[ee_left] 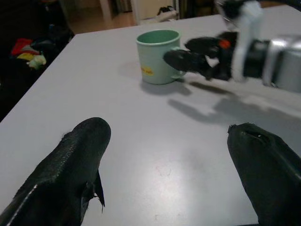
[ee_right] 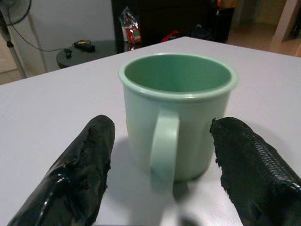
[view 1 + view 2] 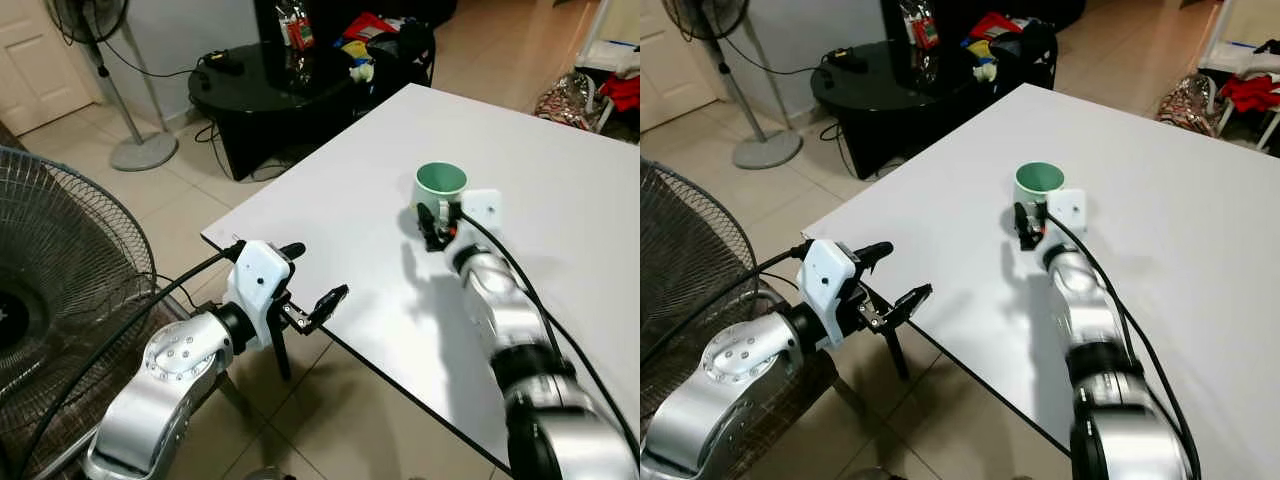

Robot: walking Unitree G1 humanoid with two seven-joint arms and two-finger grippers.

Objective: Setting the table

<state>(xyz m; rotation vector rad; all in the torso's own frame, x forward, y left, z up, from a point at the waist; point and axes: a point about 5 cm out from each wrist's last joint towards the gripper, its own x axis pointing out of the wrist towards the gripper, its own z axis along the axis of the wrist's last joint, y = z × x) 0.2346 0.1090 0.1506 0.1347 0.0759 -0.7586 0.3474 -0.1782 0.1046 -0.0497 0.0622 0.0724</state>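
A pale green mug [image 3: 441, 185] stands upright on the white table [image 3: 560, 200], its handle turned toward me. My right gripper [image 3: 432, 222] is right in front of it, open, with one finger [image 2: 84, 174] on each side of the handle and neither touching it. In the right wrist view the mug [image 2: 176, 108] looms close between the fingertips. My left gripper [image 3: 312, 275] hovers open at the table's near-left edge, a good way from the mug [image 1: 157, 56], with nothing between its fingers [image 1: 70, 169].
A big fan grille [image 3: 60, 280] stands close at my left. Farther back are a pedestal fan [image 3: 140, 150] and a black round table [image 3: 270, 80] with clutter. Red cloth [image 3: 620, 90] lies beyond the table's far right. Tiled floor lies below the table edge.
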